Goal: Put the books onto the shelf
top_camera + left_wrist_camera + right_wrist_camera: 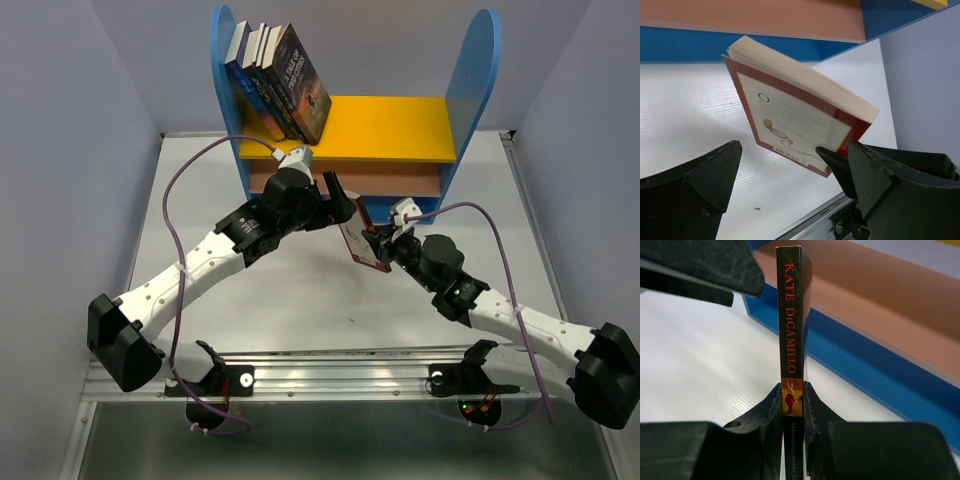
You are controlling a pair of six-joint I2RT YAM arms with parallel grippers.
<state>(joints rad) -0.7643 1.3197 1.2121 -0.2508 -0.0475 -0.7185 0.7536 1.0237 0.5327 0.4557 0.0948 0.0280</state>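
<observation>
A white book with a red border (360, 238) hangs above the table in front of the shelf (392, 126). My right gripper (379, 250) is shut on its lower end; in the right wrist view the fingers (771, 412) pinch the dark spine (791, 325). My left gripper (343, 207) stands open beside the book, with both fingers apart from the cover (795, 120). Several other books (277, 80) lean against the left blue panel on the yellow upper board.
The shelf's brown lower board (880, 305) and blue base (715, 47) lie just behind the held book. A metal rail (330, 375) runs along the near table edge. Purple cables (170, 230) loop over both arms. Pale walls close in the left and right sides.
</observation>
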